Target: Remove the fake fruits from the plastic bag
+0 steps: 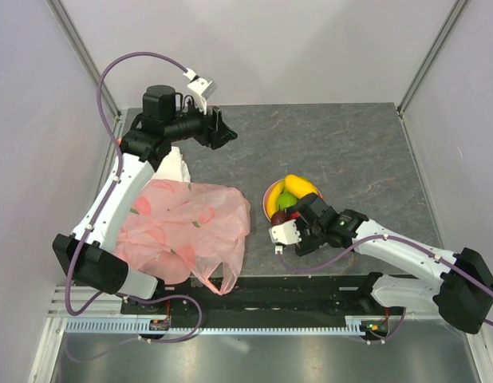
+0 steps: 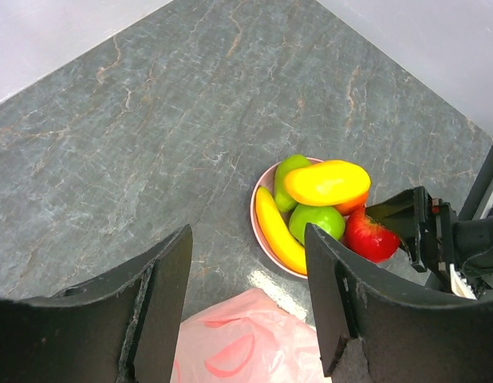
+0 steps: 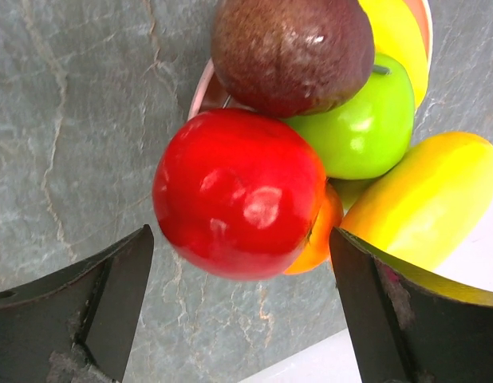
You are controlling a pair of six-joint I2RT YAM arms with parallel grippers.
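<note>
The right tool has its jaws spread wide on either side of a red apple, gripping nothing. The apple rests among the other fake fruits on a pink plate. The plastic bag lies crumpled well to the left, beside the left arm, which is nearer. Farther off, the left tool hovers open and empty above the worktop.

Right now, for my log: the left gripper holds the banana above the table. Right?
No. The left gripper hangs above the table open and empty; the banana lies on the plate, as the left wrist view shows.
</note>
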